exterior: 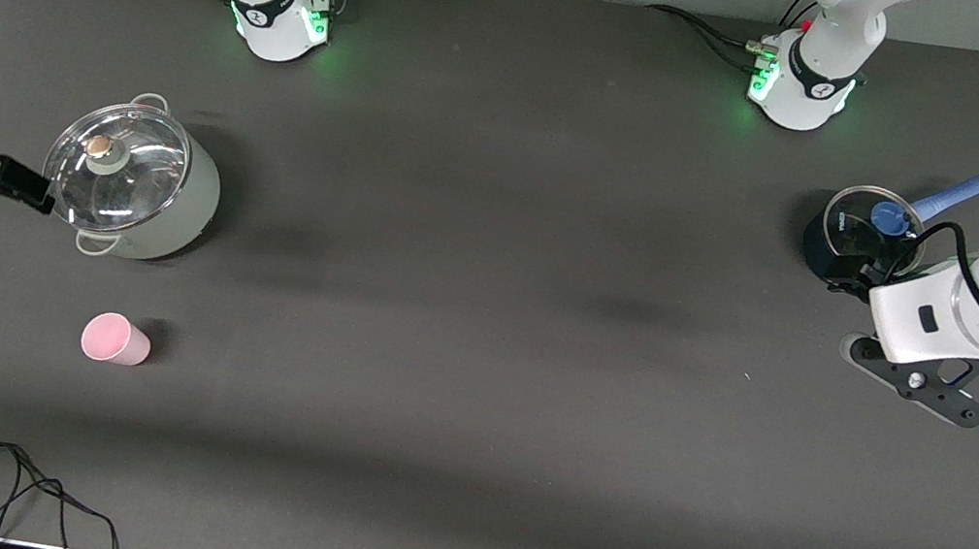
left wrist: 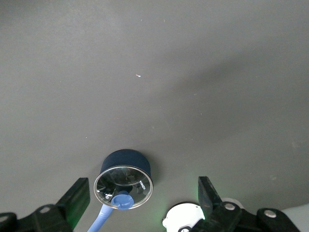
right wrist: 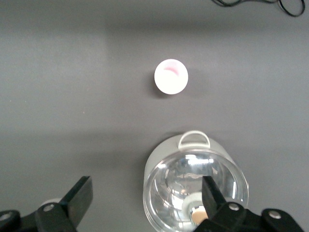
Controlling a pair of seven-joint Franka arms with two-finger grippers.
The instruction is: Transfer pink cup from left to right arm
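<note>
Front view: the pink cup point(exterior: 115, 339) stands upright on the dark surface point(exterior: 476, 361) at the right arm's end, nearer the camera than the lidded steel pot point(exterior: 133, 179), with neither arm touching it. The right pincer point(right wrist: 145, 203) hangs with jaws wide and nothing between them, over the surface just beside the pot. The left pincer point(left wrist: 142, 200) hangs equally wide and bare by the small dark saucepan point(exterior: 854, 236) with a blue handle at the left arm's end of the surface. The scene fits two stages: a cup waiting for pickup, or one set down after passing between arms. The pictures do not settle which. The cup is a small, plain tumbler, mouth up, pale inside, seemingly holding nothing.
</note>
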